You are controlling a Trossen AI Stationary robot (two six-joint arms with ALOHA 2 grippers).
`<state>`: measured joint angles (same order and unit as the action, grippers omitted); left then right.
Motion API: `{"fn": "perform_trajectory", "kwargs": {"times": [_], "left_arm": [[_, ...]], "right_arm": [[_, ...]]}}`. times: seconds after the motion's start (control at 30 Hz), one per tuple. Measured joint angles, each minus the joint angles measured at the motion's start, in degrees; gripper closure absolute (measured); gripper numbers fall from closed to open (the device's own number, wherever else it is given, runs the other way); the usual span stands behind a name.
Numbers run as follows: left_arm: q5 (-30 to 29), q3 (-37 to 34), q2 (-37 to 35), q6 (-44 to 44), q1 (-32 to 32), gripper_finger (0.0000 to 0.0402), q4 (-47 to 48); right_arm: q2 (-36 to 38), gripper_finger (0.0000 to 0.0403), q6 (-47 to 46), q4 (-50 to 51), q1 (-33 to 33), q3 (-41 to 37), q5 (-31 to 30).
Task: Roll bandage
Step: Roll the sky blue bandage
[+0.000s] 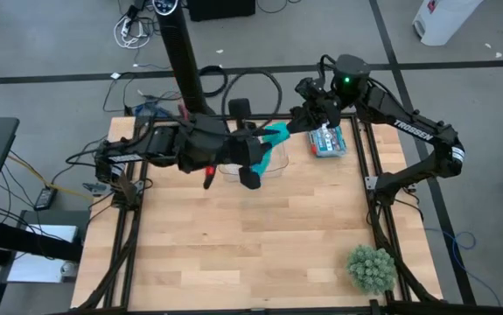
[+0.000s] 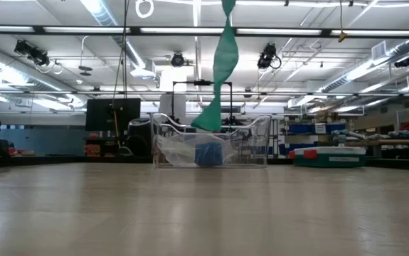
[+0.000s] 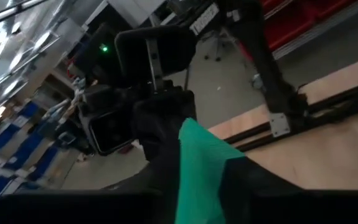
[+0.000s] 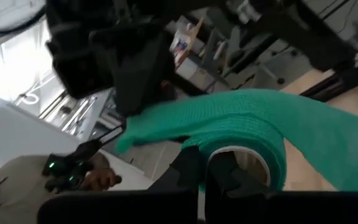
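The teal-green bandage (image 1: pixel 275 137) is held up between my two grippers above the far middle of the table. My left gripper (image 1: pixel 253 156) is partly open around its ribbon (image 3: pixel 198 167). My right gripper (image 1: pixel 296 122) is shut on its coiled end (image 4: pixel 244 140). In the low view a length of the ribbon (image 2: pixel 225 53) hangs down toward a clear bin (image 2: pixel 257 146), and its lower end (image 2: pixel 207 119) shows at the bin's rim. A blue roll (image 2: pixel 208 154) lies in the bin. My left gripper has the flat ribbon (image 3: pixel 191 186) between its two parted fingers, coming from the table's left. The ribbon runs on from the fingers toward my right gripper, clear of the table. How many layers it holds cannot be told. My right gripper holds the coiled end of the bandage (image 4: pixel 253 155), which has a pale inner ring (image 4: pixel 238 154). A dark finger (image 4: pixel 223 180) shows at the coil's hollow middle; the rest of the contact is hidden by the coil. The coil is clear of the table, and the ribbon leads off toward my left gripper.
The clear bin (image 1: pixel 273 166) stands on the table below the grippers. A blue and white packet (image 1: pixel 328 140) lies at the far right. A green spiky ball plant (image 1: pixel 372 268) sits at the near right corner. Bare wood spreads over the near half (image 1: pixel 234 254).
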<state>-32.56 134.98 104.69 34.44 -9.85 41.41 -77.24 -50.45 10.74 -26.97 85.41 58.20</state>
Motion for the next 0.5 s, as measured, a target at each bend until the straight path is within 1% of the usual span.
{"fn": "perform_trajectory", "kwargs": {"times": [0.13, 0.23, 0.37, 0.5], "left_arm": [[-5.4, 0.0, 0.9, 0.0, -0.4, 0.0235, -0.4], [-9.2, 0.0, 0.9, 0.1, -1.6, 0.0208, -1.0], [-12.2, 0.0, 0.8, 0.4, -2.6, 0.0198, -1.3], [-12.6, 0.0, 0.6, -0.3, -3.3, 0.0199, -1.4]], "right_arm": [[-0.3, 0.0403, 2.0, 0.4, -0.1, 0.0, -2.6], [-0.1, 0.0403, 3.9, 0.4, -0.9, 0.0, -3.9], [0.9, 0.0403, 6.7, 0.3, -2.9, 0.0, -5.1], [1.7, 0.0403, 9.7, -1.6, -4.7, 0.0, -5.7]]}}
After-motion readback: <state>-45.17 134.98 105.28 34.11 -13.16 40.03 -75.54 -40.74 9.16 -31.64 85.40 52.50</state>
